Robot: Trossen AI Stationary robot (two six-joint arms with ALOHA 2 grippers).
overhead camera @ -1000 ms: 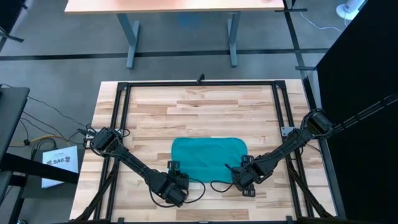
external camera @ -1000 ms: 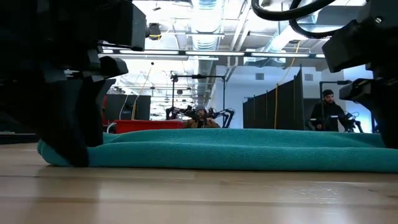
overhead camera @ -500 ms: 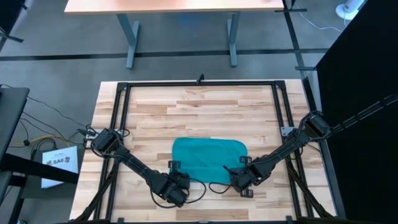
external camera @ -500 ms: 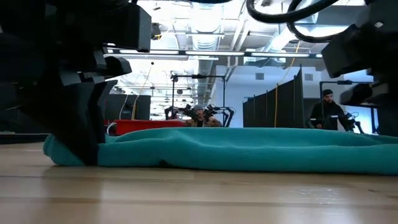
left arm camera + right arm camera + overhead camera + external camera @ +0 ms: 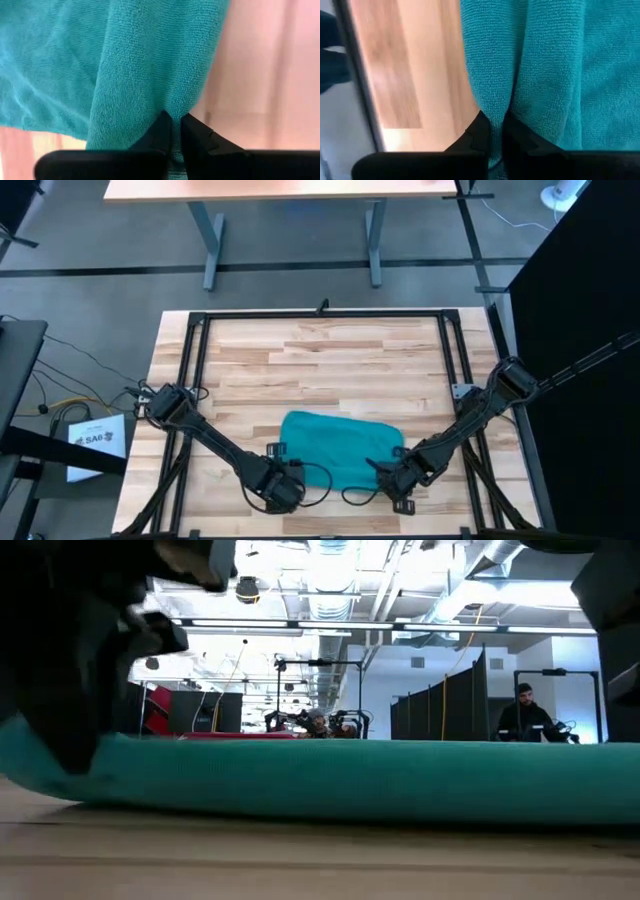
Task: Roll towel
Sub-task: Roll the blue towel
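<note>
The teal towel (image 5: 340, 448) lies spread on the wooden table near its near edge. In the low view it fills the width as a thick teal band (image 5: 350, 775). My left gripper (image 5: 288, 482) is shut on the towel's near left corner. My right gripper (image 5: 394, 478) is shut on its near right corner. Each wrist view shows that arm's fingers closed on a ridge of cloth: left (image 5: 173, 124), right (image 5: 496, 125). No grey tag shows. My left gripper pinches a raised fold of the towel at its near left corner (image 5: 165, 102) between its two fingers. The fingers come from the table's left side, pointing nearly straight down. The rest of the towel lies on the table beyond them. My right gripper pinches a raised fold at the towel's near right corner (image 5: 496, 102) between its two fingers. The fingers come from the right side, slanting down. The cloth runs away from them in a ridge, and the rest lies on the table.
Black frame rails (image 5: 190, 380) run round the table. Loose cables (image 5: 350, 492) lie by the grippers near the near edge. Bare wood (image 5: 330, 360) stretches beyond the towel to the far edge. A person (image 5: 525, 720) stands in the room behind.
Both grippers have gone toward the table's near edge and have shut on the towel's near corners. The towel has slid along the table with them toward the near edge and now looms larger in the low view.
</note>
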